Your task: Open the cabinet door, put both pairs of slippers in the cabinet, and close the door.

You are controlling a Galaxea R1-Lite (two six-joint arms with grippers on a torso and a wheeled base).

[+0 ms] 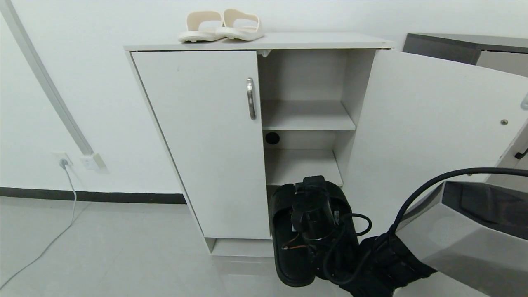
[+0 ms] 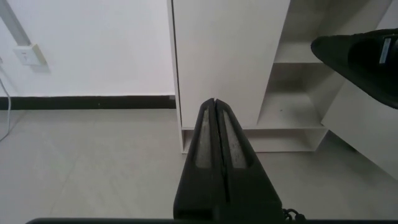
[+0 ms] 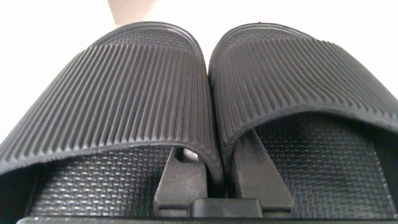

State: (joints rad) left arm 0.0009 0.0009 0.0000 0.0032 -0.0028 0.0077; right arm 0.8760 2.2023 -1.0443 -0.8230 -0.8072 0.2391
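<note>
The cabinet [image 1: 321,40] stands against the far wall with its left door [image 1: 202,140] closed and its right door [image 1: 433,123] swung wide to the right, baring an upper shelf [image 1: 307,115] and a lower shelf [image 1: 303,165]. The right arm [image 1: 383,260] reaches from the near right toward the open compartment. Its hand [image 3: 217,165] is clenched on the pair of black slippers [image 1: 288,247], with one finger inside each slipper under the strap, pinching the two touching inner walls together. The slippers hang side by side off the floor, just in front of the opening and below the lower shelf's front edge. Their long axis runs near to far, with the strapped toe ends toward the cabinet and the heels nearest. The left hand [image 2: 214,115] hovers low over the floor, facing the closed left door, its fingers pressed flat together on nothing. The cream slippers [image 1: 222,27] lie side by side on the cabinet top, toward its left end, apart from both hands.
</note>
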